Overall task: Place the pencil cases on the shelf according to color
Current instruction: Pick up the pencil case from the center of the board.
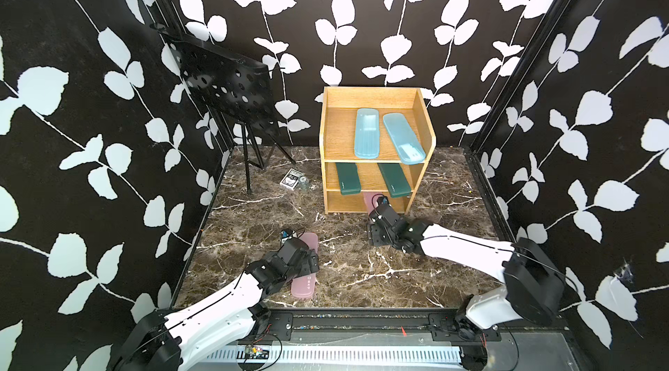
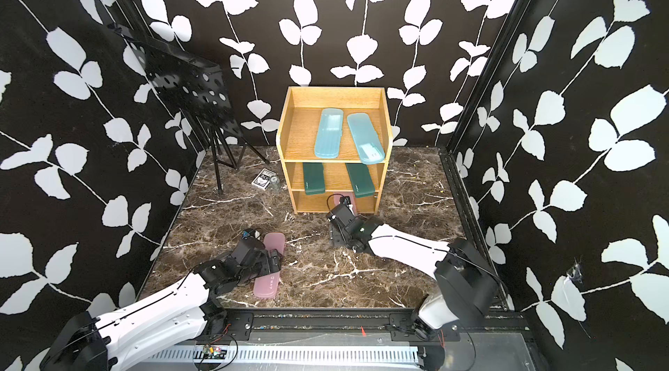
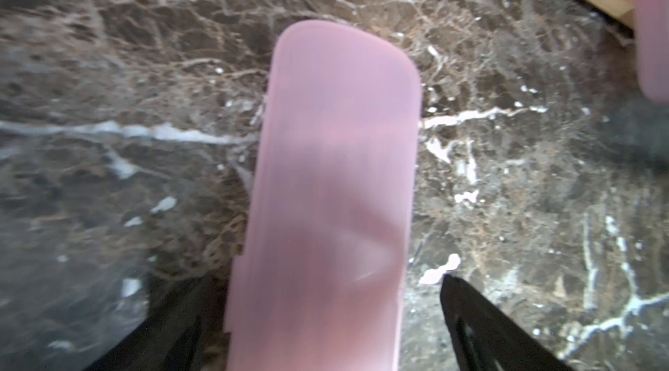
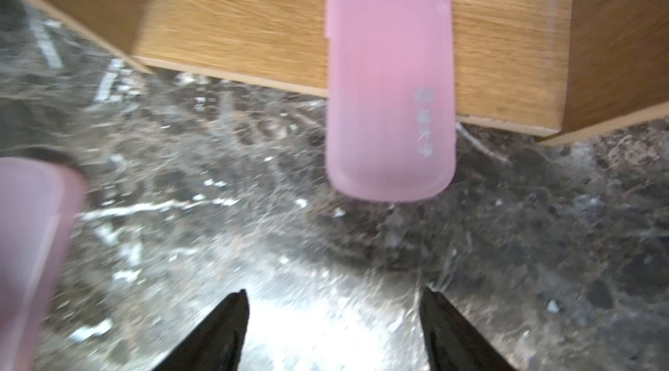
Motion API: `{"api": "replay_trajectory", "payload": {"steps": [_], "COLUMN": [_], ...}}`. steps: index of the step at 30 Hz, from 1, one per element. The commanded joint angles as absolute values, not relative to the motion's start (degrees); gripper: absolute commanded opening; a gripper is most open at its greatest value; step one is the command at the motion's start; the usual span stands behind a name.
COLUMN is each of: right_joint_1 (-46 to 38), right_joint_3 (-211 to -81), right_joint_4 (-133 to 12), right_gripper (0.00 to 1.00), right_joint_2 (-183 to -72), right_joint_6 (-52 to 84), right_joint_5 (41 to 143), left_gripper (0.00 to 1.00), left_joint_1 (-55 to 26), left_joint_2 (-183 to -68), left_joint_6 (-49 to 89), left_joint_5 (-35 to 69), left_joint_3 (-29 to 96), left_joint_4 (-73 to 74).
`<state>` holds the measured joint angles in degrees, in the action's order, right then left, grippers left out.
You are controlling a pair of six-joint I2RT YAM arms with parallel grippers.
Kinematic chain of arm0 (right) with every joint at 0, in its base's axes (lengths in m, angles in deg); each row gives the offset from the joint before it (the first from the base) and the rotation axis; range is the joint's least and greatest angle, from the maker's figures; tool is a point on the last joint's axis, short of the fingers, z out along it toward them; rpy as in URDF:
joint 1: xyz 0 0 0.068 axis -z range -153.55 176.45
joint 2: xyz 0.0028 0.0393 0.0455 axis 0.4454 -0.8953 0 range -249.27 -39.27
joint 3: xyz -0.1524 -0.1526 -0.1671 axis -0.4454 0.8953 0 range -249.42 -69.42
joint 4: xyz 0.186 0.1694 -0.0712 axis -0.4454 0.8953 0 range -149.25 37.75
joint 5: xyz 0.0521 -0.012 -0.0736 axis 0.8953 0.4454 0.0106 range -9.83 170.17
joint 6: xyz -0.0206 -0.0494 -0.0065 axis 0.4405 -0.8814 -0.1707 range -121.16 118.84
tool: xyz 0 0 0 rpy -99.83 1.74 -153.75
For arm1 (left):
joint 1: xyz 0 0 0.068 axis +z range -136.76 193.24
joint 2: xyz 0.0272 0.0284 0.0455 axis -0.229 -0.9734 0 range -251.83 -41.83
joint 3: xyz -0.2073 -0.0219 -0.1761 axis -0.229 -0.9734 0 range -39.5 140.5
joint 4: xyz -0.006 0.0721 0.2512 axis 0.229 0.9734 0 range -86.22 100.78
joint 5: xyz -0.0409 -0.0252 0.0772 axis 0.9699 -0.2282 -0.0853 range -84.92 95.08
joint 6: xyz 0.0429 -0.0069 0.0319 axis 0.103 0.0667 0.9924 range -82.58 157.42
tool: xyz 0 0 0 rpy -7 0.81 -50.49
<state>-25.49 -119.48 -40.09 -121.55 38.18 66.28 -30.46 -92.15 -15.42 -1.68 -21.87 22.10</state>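
Our right gripper [image 4: 333, 295] gapes empty, one pink case [image 4: 391, 79] just ahead, half on the shelf's [image 4: 235, 17] bottom tier. Our left gripper [image 3: 318, 300], jaws spread, straddles the second pink case [image 3: 336, 170]. Above the right gripper we count two blue cases [image 1: 366, 133] [image 1: 403, 138] and two green cases [image 1: 347, 179] [image 1: 394, 180].

black leaf-patterned walls [image 1: 325, 7], dark veined marble floor [image 1: 362, 278], black perforated stand [image 1: 224, 86].

Lab booth: leaf-print walls [image 1: 90, 133], marble tabletop [image 1: 362, 278]

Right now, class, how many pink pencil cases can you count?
2. One pink case lies on the tabletop, straddled by the left gripper; the other pink case sticks out of the shelf's bottom tier, facing the right gripper. No others show.
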Motion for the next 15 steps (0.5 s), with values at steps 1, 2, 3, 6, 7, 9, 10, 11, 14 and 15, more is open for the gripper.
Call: {"api": "replay_trajectory", "payload": {"steps": [1, 2, 3, 6, 7, 9, 10, 11, 14, 15], "right_joint_1": [-29.56, -31.02, -32.6, -36.03, -37.06, -38.86, -39.69, -40.5, -43.21, -44.58], "right_joint_3": [-115.75, -115.27, -114.68, -113.3, -113.04, -113.02, -113.34, -113.81, -116.04, -117.05], "right_joint_4": [-37.28, -36.71, -35.91, -34.44, -33.8, -32.88, -32.33, -31.81, -29.58, -29.01], "right_gripper": [0.84, 0.85, 0.87, 0.89, 0.9, 0.93, 0.94, 0.96, 0.99, 0.99], "right_joint_2": [-117.78, -116.75, -115.47, -112.47, -111.55, -110.71, -110.48, -110.64, -112.33, -113.37], "right_joint_6": [42.97, 43.95, 45.18, 47.96, 48.93, 50.4, 51.2, 51.83, 55.37, 57.04], "right_joint_5": [65.1, 64.19, 63.2, 61.23, 60.59, 59.67, 59.31, 59.17, 57.54, 56.89], "left_gripper": [0.99, 0.99, 0.99, 0.99, 0.99, 0.99, 0.99, 0.99, 0.99, 0.99], "left_joint_1": [-33.47, -34.65, -36.03, -39.29, -40.03, -40.87, -41.05, -41.08, -41.08, -41.08], "left_joint_2": [-94.64, -95.66, -97.17, -103.09, -105.13, -107.87, -108.21, -107.88, -102.91, -100.33], "left_joint_6": [-18.79, -19.18, -19.6, -20.1, -20.26, -21.04, -21.57, -21.88, -22.08, -21.74], "left_joint_5": [2.85, 2.3, 1.57, 0.57, 0.65, 0.17, -0.3, -0.81, -5.1, -7.35], "left_joint_3": [-23.34, -22.71, -21.81, -18.59, -17.39, -15.06, -14.47, -14.13, -13.46, -13.31], "left_joint_4": [20.71, 20.02, 19.41, 16.88, 16.04, 15.73, 15.64, 15.65, 20.01, 22.67]}}
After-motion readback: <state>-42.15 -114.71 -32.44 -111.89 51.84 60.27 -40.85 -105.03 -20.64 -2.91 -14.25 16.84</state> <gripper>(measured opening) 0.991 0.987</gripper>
